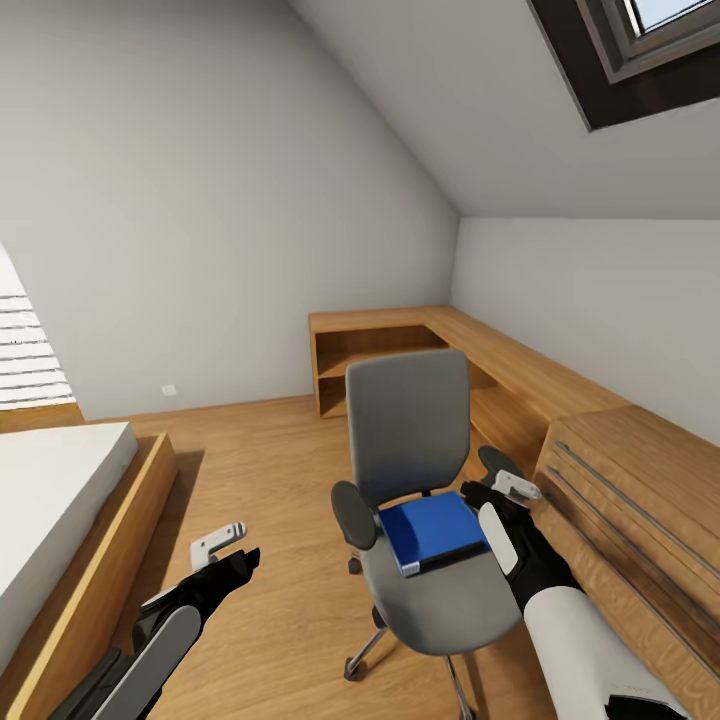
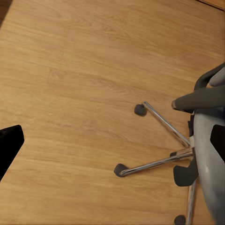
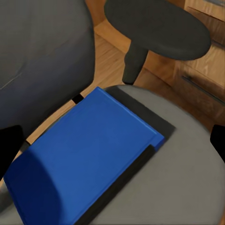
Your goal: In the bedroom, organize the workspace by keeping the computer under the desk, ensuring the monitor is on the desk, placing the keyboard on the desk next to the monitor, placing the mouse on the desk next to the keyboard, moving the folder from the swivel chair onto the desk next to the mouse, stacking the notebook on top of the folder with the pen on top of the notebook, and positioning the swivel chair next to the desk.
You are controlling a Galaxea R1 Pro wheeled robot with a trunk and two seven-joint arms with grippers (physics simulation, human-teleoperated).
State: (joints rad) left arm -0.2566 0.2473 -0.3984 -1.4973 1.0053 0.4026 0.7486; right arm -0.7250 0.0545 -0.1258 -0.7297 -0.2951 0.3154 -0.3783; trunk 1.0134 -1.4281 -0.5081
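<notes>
Blue folder on swivel chair

Left gripper hangs low, jaws apart; right gripper extended forward — jaws seemingly open too.

Light wood plank floor is spreading across most of the frame, its grain running slantwise. At the right edge the swivel chair is showing from above: a grey seat rim, a black armrest jutting leftward, and chrome legs reaching left to dark casters resting on the planks. A black fingertip is poking in at the left edge, another at the right edge
</notes>
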